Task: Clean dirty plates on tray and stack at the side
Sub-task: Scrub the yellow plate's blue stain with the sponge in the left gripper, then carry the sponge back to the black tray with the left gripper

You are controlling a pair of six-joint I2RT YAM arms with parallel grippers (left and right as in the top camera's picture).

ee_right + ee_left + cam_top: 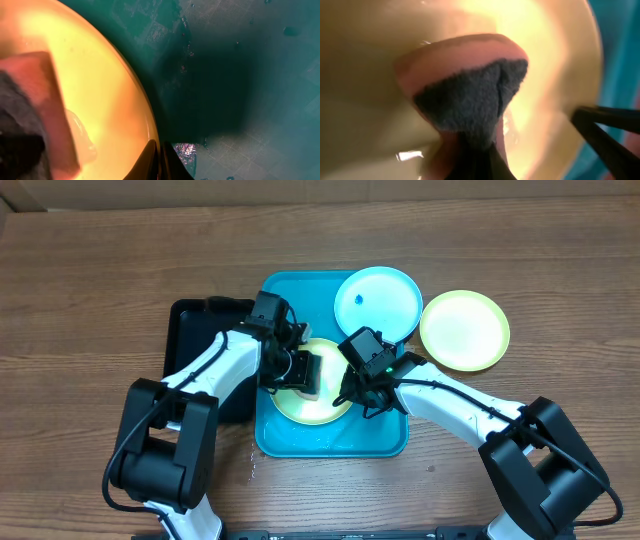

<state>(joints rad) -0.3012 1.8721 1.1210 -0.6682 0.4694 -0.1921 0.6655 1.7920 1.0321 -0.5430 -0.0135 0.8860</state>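
A yellow-green plate (318, 409) lies in the turquoise tray (290, 290). My left gripper (303, 372) is shut on a pink sponge with a dark grey scrub face (470, 95) and presses it onto this plate (365, 55). My right gripper (352, 395) is shut on the plate's right rim (145, 115), one finger on each side of the edge; the sponge (30, 110) shows at the left of that view. A light blue plate (377, 303) with a small blue speck rests on the tray's far right corner. A second yellow-green plate (464, 330) sits on the table to the right.
A black tray (195, 340) lies on the table against the turquoise tray's left side, under my left arm. The tray floor (240, 75) is wet, with droplets. The wooden table (100, 270) surrounds everything.
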